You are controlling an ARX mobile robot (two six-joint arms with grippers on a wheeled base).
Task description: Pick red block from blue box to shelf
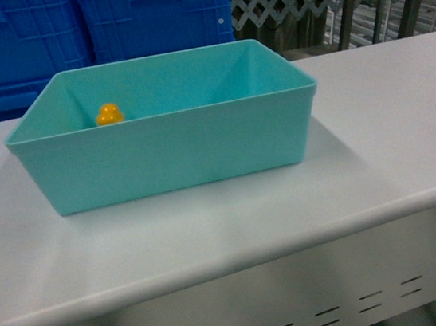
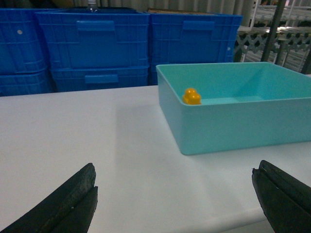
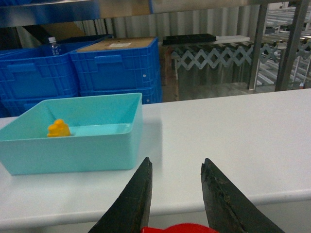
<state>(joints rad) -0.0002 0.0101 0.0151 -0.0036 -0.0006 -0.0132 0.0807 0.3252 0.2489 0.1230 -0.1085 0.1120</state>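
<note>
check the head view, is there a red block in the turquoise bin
No; the only thing showing inside the turquoise bin is an orange-yellow object near its back left corner.
</note>
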